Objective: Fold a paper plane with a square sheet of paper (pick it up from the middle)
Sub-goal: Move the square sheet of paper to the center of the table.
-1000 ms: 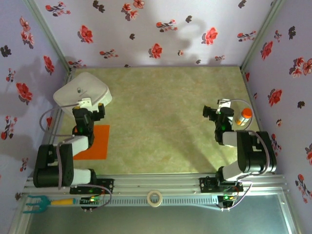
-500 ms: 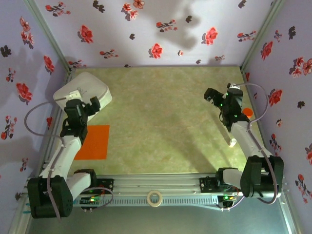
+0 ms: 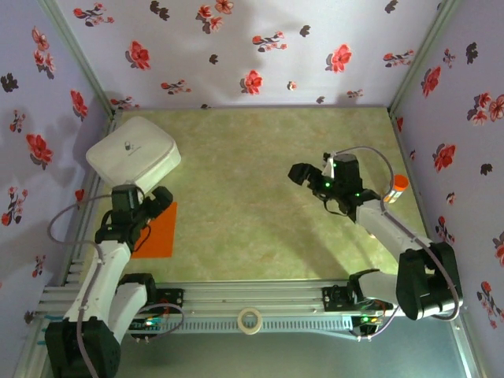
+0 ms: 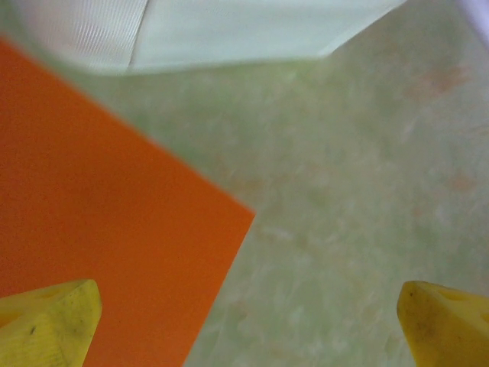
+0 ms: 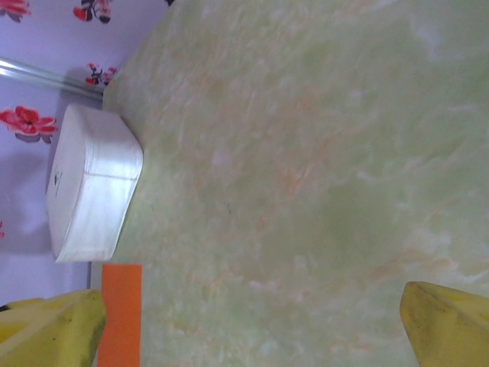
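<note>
Approach stage, no fold made yet: square sheet of paper (image 3: 160,236) lies flat on the table (image 3: 252,244) at its left side, just beside the white box (image 3: 132,155). L gripper (image 3: 150,205) hangs over the sheet's far-right corner, jaws spread wide, nothing held. R gripper (image 3: 305,173) is likewise agape & empty, mid-table, well apart from the sheet. Next move, prob.: L shifts to the sheet's middle, lowers & pinches gently, since thin flat paper may slip or crumple.

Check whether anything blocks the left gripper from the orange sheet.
Nothing visible does. The left gripper hangs open over one edge of the square sheet of paper. The white box lies beyond the sheet, not in between.
</note>
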